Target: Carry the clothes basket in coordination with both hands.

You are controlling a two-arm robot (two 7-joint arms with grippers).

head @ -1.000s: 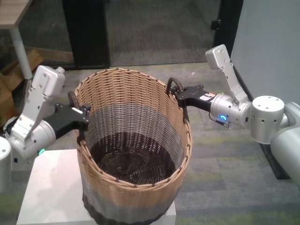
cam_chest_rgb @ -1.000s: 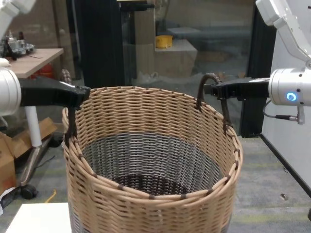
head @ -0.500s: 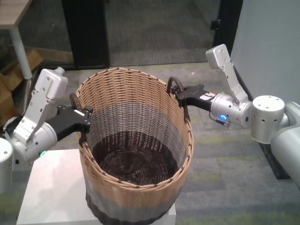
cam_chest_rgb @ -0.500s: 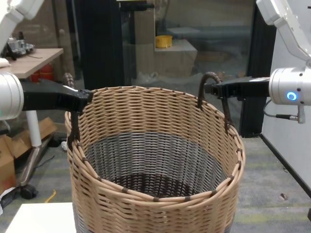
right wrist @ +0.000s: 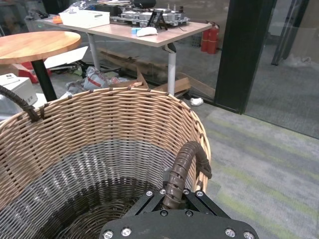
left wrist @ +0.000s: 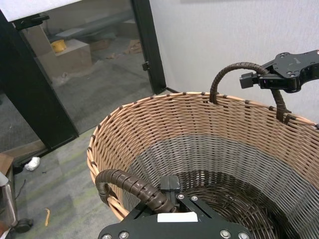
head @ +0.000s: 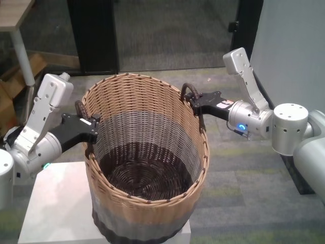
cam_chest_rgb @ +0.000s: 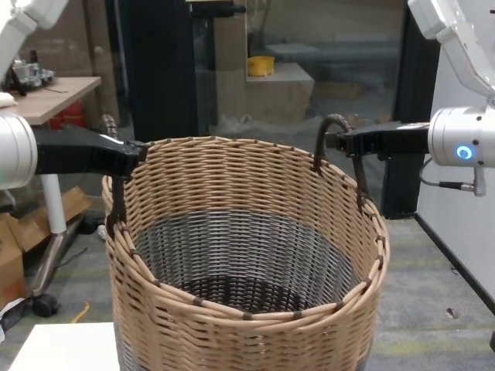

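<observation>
The clothes basket (head: 144, 162) fills the span between the left hand (head: 90, 125) and right hand (head: 195, 101), its wicker wall blocking inward passage. Open carpeted floor (head: 244, 193) lies outside the right hand; a grey wall (head: 289, 46) rises behind it.

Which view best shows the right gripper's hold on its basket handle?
The right wrist view: the right gripper is shut on the handle up close. Head and chest views show the contact from afar; the left wrist view shows it across the clothes basket.

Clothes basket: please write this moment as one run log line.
clothes basket: over white stand | left gripper: shut on left handle | right gripper: shut on right handle
</observation>
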